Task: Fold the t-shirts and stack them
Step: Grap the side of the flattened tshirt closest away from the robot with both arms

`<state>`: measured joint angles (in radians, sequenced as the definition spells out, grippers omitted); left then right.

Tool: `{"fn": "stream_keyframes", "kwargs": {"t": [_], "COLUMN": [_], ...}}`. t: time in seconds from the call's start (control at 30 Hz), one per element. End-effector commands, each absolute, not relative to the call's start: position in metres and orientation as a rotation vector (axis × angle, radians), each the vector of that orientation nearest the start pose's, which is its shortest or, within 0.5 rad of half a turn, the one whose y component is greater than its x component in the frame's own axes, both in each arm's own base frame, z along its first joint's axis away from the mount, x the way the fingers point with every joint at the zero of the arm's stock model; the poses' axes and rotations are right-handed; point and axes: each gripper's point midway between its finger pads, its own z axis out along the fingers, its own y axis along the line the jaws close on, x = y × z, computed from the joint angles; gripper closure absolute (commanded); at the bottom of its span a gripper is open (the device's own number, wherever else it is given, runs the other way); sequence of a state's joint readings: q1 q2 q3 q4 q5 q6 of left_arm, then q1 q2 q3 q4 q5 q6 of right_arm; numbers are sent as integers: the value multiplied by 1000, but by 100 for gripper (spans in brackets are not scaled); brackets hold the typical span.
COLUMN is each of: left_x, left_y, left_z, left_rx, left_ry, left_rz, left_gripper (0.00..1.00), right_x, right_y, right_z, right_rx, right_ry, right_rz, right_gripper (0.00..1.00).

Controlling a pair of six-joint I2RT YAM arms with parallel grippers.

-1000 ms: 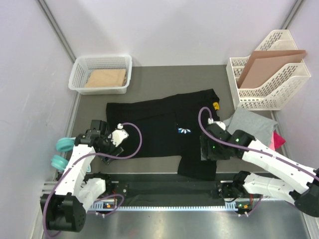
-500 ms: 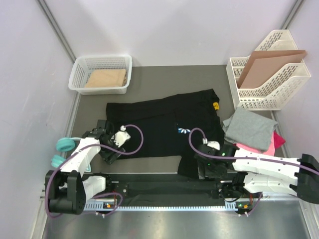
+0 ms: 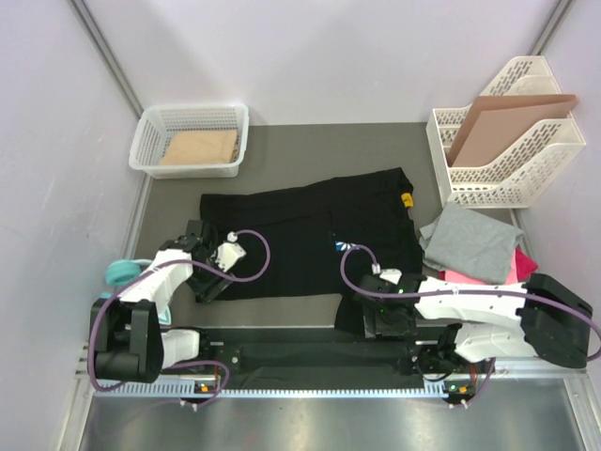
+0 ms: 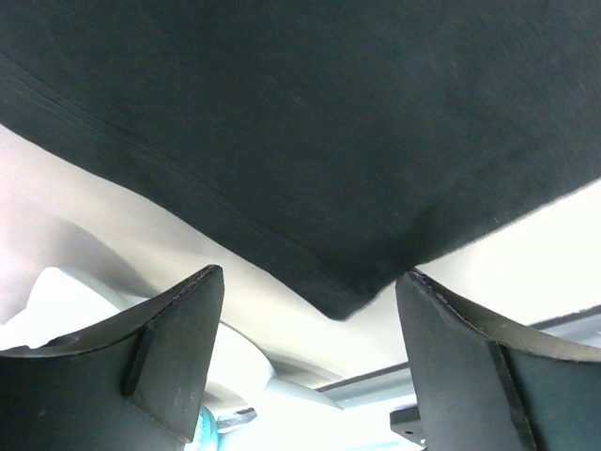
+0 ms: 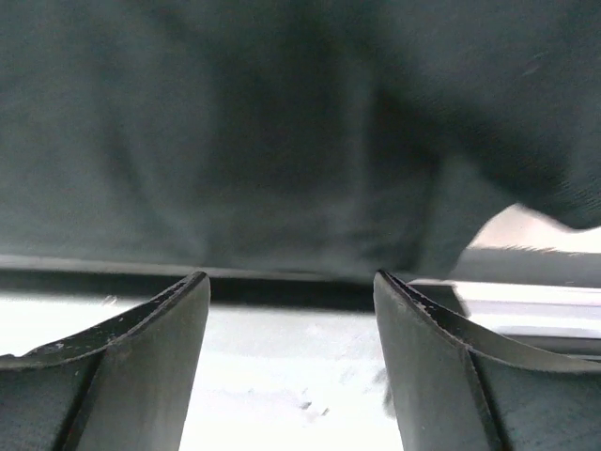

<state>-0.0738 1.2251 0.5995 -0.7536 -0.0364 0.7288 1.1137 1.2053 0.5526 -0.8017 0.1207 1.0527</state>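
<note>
The large black t-shirt (image 3: 300,240) lies spread flat in the middle of the table, its small white-and-blue logo (image 3: 342,247) showing. My left gripper (image 3: 203,287) is open at the shirt's near left corner; in the left wrist view that corner (image 4: 347,291) hangs between my open fingers. My right gripper (image 3: 380,321) is open at the shirt's near right hem; in the right wrist view the black cloth (image 5: 282,141) fills the space just beyond my fingers. The grey t-shirt (image 3: 470,242) lies crumpled at the right on the pink one (image 3: 522,265).
A white basket (image 3: 150,141) holding a tan cloth stands at the back left. A white file rack (image 3: 512,174) with a brown cardboard sheet (image 3: 507,117) stands at the back right. The metal rail (image 3: 310,376) runs along the near edge.
My right gripper has moved from the shirt's right side down and left to its near hem. My left gripper has lowered slightly over the shirt's near left corner.
</note>
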Motion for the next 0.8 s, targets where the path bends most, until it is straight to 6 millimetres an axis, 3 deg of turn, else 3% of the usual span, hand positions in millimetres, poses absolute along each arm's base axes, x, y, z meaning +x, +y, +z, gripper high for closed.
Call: {"fn": "stream_keyframes", "kwargs": {"t": [0.0,0.23,0.3,0.37,0.4,0.43,0.53,0.7,0.77], "left_x": [217,224,227,230,231,232,238,241,246], "left_y": [17,17,16,16,16,16,16,17,16], "left_z": [26,18,19,21,22,24,33,51,61], "left_rx": [1098,1083,1078,1072,1073,1070,1057,1045,1038], "left_ry": [2647,2633,2630,2624,2620,2614,2595,2578,2557], "left_rz": [180,193,194,199,198,201,213,227,238], "left_gripper": [22,27,34,44,60,68,100,100,100], "right_x": [73,85,89,94,97,100,108,116,112], "right_y": [149,152,157,158,161,161,162,158,157], "right_z": [0,-3,0,4,9,13,32,79,88], "right_rx": [-46,-31,-30,-16,-6,4,8,18,10], "right_ry": [2902,2854,2841,2813,2801,2782,2735,2668,2675], "right_rz": [-8,-44,-33,-33,-20,-19,2,11,29], "right_gripper": [31,45,53,77,90,100,100,100,100]}}
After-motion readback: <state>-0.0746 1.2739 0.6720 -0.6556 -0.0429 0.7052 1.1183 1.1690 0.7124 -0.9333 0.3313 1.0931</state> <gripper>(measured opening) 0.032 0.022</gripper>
